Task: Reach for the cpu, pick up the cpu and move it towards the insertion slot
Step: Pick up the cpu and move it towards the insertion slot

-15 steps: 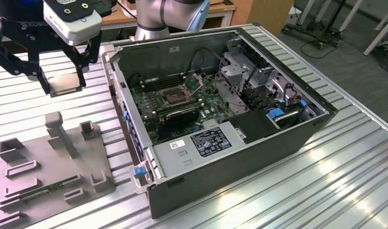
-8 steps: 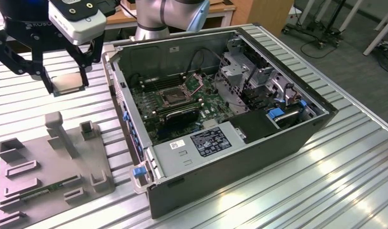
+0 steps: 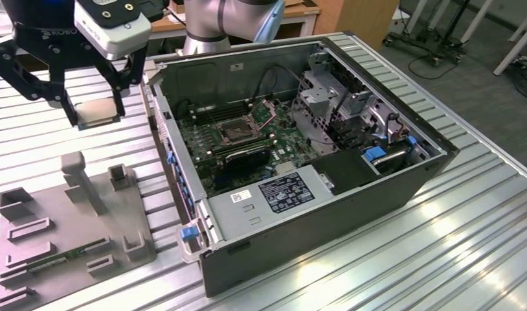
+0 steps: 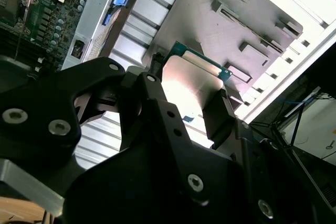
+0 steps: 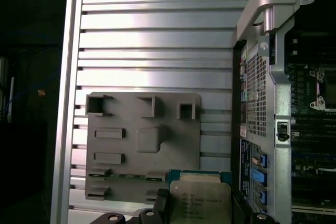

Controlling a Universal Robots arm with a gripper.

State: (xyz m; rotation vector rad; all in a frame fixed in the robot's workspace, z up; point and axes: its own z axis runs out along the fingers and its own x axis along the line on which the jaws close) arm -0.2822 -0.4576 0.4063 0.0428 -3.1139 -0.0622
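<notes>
The cpu [image 3: 100, 111], a small square chip with a silvery face and a green rim, hangs in the air above the slatted table, to the exterior view's left of the open computer case. My gripper [image 3: 97, 118] is shut on the cpu, one black finger on each side. Both wrist views show the chip [image 5: 199, 199] [image 4: 188, 85] held between the fingers. The insertion slot [image 3: 232, 131], a dark square socket in a metal frame, lies on the green board inside the case, well to the exterior view's right of the chip. It also appears in the first wrist view [image 5: 326, 88].
A grey plastic tray [image 3: 116, 220] with raised posts and recesses lies on the table below the gripper, holding a thin green memory stick [image 3: 61, 259]. The case wall [image 3: 164, 136] stands between the chip and the board. Cables and drive cages [image 3: 333, 103] crowd the case's far side.
</notes>
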